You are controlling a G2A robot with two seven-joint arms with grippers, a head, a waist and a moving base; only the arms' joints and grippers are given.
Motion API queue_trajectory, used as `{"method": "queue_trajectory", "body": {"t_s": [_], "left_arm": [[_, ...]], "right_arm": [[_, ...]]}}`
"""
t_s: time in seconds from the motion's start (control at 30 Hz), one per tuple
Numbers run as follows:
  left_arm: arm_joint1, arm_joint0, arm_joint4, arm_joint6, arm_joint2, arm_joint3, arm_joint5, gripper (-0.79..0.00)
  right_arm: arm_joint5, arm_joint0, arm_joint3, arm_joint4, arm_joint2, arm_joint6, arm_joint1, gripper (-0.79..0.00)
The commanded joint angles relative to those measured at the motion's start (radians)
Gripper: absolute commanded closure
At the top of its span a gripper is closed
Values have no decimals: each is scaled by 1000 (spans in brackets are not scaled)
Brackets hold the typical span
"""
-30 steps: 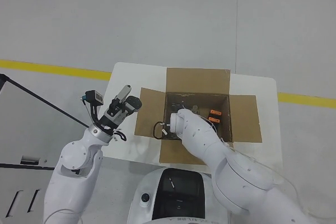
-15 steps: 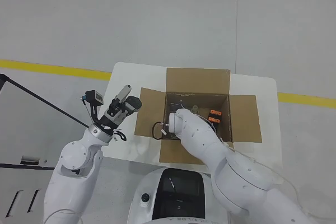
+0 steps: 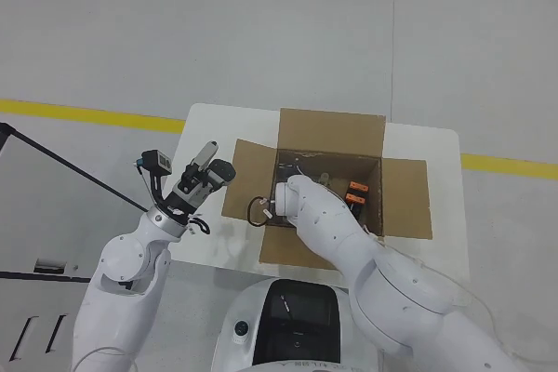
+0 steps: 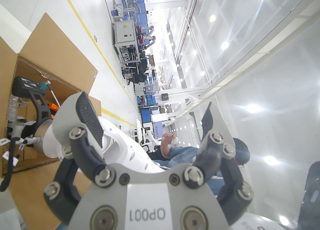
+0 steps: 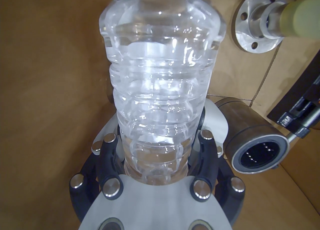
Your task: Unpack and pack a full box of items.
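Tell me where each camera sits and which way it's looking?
Top view: overhead, looking down at the table and open box; left arm and right arm show.
Left wrist view: on the raised left arm, facing the hall ceiling; open left gripper shows.
Right wrist view: inside the box, facing the bottle clamped in the right gripper.
Shared: top and left wrist views both show the box.

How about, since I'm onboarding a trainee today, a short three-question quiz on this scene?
1. True or false: the right end effector is shut on a clear plastic bottle.
2. The left end effector is: A open, empty; B shut, empty; C shut on a cable.
3. Fill in: the metal flange lies inside the cardboard ____.
Key: 1 true; 2 A; 3 box.
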Motion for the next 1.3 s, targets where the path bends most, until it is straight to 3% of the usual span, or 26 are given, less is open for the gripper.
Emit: {"method": "queue_trajectory", "body": {"t_s": [0.0,0.8,0.83,0.87,1.0,1.03,1.07,1.27], "left_arm": [[0,0,0,0,0,0,0,-785],[0,0,0,0,0,0,0,-785],[0,0,0,0,0,0,0,-785],[0,0,0,0,0,0,0,-785],[0,0,0,0,0,0,0,-785],[0,0,0,0,0,0,0,-785],[0,0,0,0,0,0,0,-785],[0,0,0,0,0,0,0,-785]], "right_arm": [[3,5,-4,-1,4,-4,0,0],[-12,20,-7,0,53,60,10,0],[-11,20,-8,1,56,58,10,-95],[-10,20,-10,2,58,54,10,-277],[0,21,-17,-6,62,42,9,-422],[2,22,-19,-7,63,38,9,-539],[4,22,-20,-9,64,37,9,-585],[-4,28,-16,-16,73,31,11,-591]]}}
